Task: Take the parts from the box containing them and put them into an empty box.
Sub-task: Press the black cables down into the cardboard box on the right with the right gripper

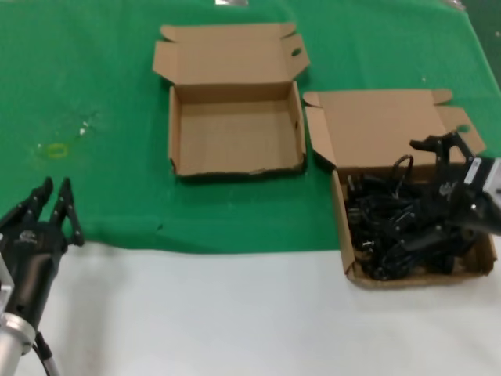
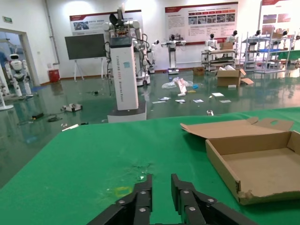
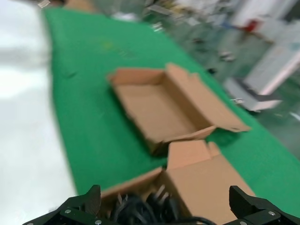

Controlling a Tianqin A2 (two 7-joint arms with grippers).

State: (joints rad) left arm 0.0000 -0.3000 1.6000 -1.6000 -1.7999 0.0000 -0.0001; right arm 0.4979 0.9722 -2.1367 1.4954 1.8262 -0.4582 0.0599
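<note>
The empty box point(image 1: 235, 129) lies open in the middle of the green mat; it also shows in the left wrist view point(image 2: 262, 164) and the right wrist view point(image 3: 159, 105). The box containing the parts point(image 1: 348, 235) lies open to its right, its lid point(image 3: 206, 183) folded back. A tangle of black power cords point(image 1: 383, 227) fills it, and plugs show in the right wrist view point(image 3: 140, 211). My right gripper point(image 1: 411, 194) hangs wide open just over the cords point(image 3: 164, 197), holding nothing. My left gripper point(image 1: 53, 192) is parked at the near left, mostly closed and empty point(image 2: 161, 187).
The green mat point(image 1: 94, 94) covers the far half of the table and a white surface point(image 1: 219, 313) the near half. A small yellowish mark point(image 1: 56, 149) lies on the mat at the left. The two boxes nearly touch at their corners.
</note>
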